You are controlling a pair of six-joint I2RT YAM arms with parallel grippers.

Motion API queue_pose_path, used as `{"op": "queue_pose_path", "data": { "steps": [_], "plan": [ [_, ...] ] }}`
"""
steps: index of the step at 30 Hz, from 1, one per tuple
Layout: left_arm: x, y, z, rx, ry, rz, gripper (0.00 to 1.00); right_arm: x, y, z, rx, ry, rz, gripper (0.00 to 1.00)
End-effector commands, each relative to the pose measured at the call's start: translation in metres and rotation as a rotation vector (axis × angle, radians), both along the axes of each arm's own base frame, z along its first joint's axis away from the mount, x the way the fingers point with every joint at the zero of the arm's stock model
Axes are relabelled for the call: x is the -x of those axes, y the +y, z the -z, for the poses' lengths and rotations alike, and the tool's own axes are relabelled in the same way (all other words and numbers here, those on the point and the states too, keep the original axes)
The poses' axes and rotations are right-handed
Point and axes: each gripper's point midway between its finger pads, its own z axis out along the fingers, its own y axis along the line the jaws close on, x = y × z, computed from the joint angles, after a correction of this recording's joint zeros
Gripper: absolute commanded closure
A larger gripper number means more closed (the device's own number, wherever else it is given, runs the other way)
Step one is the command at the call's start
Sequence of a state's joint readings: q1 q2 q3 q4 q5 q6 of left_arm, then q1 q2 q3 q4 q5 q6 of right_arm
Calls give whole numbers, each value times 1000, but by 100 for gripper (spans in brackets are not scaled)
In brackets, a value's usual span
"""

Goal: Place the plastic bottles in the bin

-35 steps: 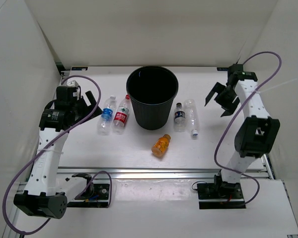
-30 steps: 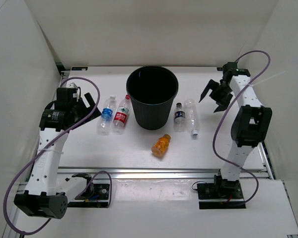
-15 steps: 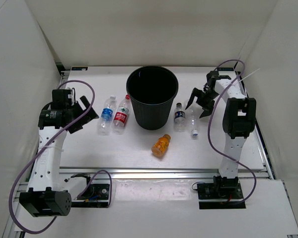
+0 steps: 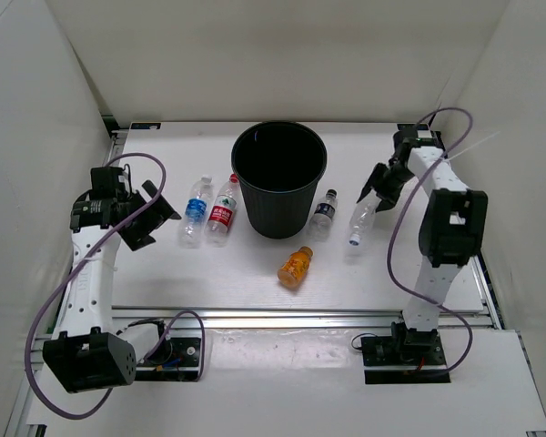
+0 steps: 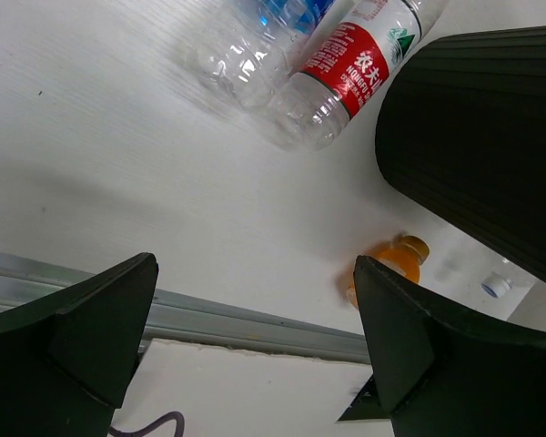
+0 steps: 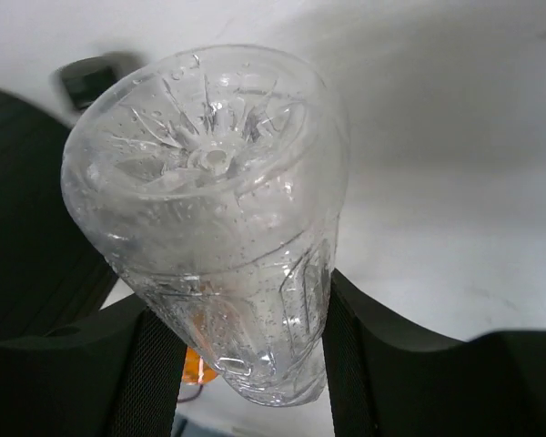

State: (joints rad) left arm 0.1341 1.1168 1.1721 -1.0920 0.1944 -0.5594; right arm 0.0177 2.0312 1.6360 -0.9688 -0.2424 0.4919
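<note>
The black bin (image 4: 279, 177) stands at the table's back middle. My right gripper (image 4: 380, 193) is shut on the base end of the clear unlabelled bottle (image 4: 361, 221); in the right wrist view that bottle (image 6: 218, 209) fills the gap between my right gripper's (image 6: 241, 309) fingers. The dark-labelled bottle (image 4: 325, 210) lies between it and the bin. The orange bottle (image 4: 296, 266) lies in front of the bin. Left of the bin lie the blue-label bottle (image 4: 197, 209) and the red-label bottle (image 4: 223, 211). My left gripper (image 4: 148, 217) hangs open left of them, holding nothing.
In the left wrist view the red-label bottle (image 5: 346, 68), blue-label bottle (image 5: 255, 45), bin wall (image 5: 482, 137) and orange bottle (image 5: 387, 269) show beyond my open left gripper (image 5: 255, 264). A metal rail (image 4: 291, 319) runs along the table's near edge. White walls close in on three sides.
My right gripper swung in from the right and shut on the clear unlabelled bottle, which now hangs slanted. The dark-labelled bottle shifted slightly. My left gripper came down a little and turned, still open.
</note>
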Motion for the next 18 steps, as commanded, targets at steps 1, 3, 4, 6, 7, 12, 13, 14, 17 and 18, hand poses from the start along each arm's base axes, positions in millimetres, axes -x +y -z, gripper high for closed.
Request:
{"op": "queue_pose_path", "data": {
  "steps": [1, 3, 4, 6, 7, 12, 13, 14, 17, 18],
  "plan": [
    [-8, -5, -3, 45, -35, 4, 0, -2, -14, -105, 39, -231, 80, 66],
    [-8, -7, -4, 57, -43, 1, 0, -4, -14, -147, 35, -331, 82, 66],
    [-11, -7, -2, 61, -54, -6, 0, -7, -11, -169, 18, -383, 92, 66],
    [-8, -11, 2, 80, -52, 7, 0, -18, 9, -240, -81, -566, 51, 66],
    [-9, -11, 1, 83, -68, 1, 0, -19, 18, -268, -105, -637, 38, 66],
    [-3, 10, 14, 19, -2, -138, 0, -38, 94, -351, -241, -904, -112, 60],
    [-4, 13, 18, 4, 13, -149, 0, -37, 106, -357, -259, -934, -139, 58],
    [-2, 15, 22, 3, 48, -177, 0, -38, 133, -360, -298, -960, -184, 58],
    [-5, 17, 18, 6, 62, -201, 0, -36, 178, -359, -330, -979, -256, 54],
    [-6, 11, 19, 39, 74, -180, 0, -39, 190, -349, -334, -957, -273, 52]
  ]
}}
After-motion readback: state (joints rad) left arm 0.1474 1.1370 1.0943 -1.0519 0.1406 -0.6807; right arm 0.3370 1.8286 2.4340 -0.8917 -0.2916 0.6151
